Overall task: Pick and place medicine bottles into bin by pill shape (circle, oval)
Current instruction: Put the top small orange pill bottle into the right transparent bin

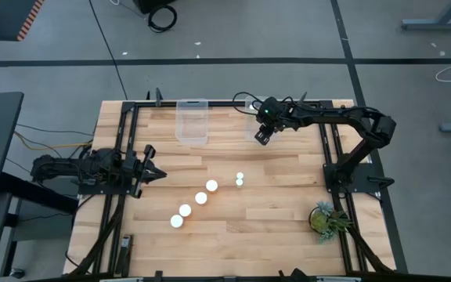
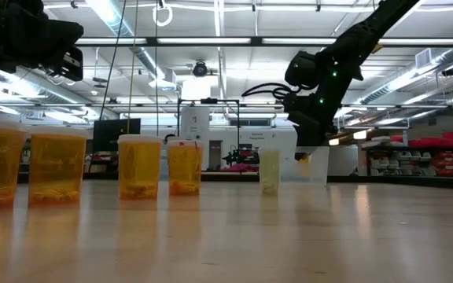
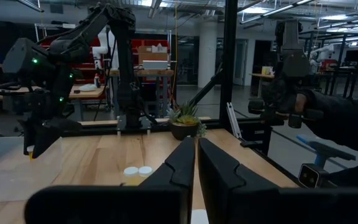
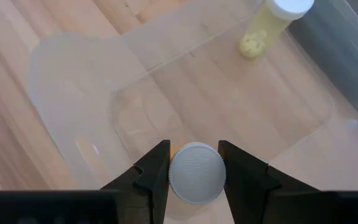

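Note:
Several amber medicine bottles with white caps (image 1: 200,198) stand in a slanting row on the table's middle, and show in the low view as a row (image 2: 140,165). My right gripper (image 4: 196,180) hangs over the right clear bin (image 1: 248,106), shut on one medicine bottle (image 4: 196,173). Another bottle (image 4: 266,25) with yellow pills stands upright in that bin (image 4: 185,93). A second clear bin (image 1: 193,120) stands to its left. My left gripper (image 1: 153,174) waits shut at the table's left edge, holding nothing. My right gripper pinches the bottle's round white cap (image 4: 196,173) by its sides between the two fingers (image 4: 154,174). The fingers come from above, slanting down. The cap hides the body below it. The bottle is lifted clear, above the bin's floor.
A small potted plant (image 1: 327,219) stands at the table's near right corner. Black frame rails (image 1: 327,149) run along the table's sides. Bare wood lies between the bottle row and the bins.

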{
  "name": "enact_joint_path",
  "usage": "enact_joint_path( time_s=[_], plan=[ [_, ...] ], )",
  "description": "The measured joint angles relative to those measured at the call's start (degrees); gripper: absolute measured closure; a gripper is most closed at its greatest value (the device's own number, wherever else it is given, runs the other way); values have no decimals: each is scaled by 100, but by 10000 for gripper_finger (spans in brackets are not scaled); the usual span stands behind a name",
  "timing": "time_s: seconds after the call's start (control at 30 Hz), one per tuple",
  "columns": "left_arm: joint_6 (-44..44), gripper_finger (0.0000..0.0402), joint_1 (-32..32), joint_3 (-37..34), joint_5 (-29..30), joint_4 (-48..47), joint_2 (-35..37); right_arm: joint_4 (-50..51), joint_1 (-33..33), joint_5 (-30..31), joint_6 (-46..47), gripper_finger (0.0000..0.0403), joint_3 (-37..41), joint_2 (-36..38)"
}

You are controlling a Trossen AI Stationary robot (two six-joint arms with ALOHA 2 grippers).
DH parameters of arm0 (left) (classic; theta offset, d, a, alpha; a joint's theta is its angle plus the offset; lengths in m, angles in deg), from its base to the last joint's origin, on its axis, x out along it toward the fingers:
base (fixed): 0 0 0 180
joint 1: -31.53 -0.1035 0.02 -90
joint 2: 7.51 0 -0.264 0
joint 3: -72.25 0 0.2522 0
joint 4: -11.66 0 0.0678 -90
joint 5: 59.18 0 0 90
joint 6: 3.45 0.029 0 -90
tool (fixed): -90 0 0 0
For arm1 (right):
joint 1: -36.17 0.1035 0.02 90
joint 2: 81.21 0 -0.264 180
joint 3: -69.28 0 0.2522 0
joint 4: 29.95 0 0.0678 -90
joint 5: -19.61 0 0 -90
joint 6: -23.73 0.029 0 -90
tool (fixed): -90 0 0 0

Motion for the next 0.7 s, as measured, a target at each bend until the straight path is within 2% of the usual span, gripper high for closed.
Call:
enact_joint_path(
  time_s=[0.4,0.7],
  plan=[
    [0,375,2,-1,0,0,0,142,0,0,-60,261,0,0],
    [1,367,0,0,0,0,0,142,-2,0,-60,232,0,0]
  ],
)
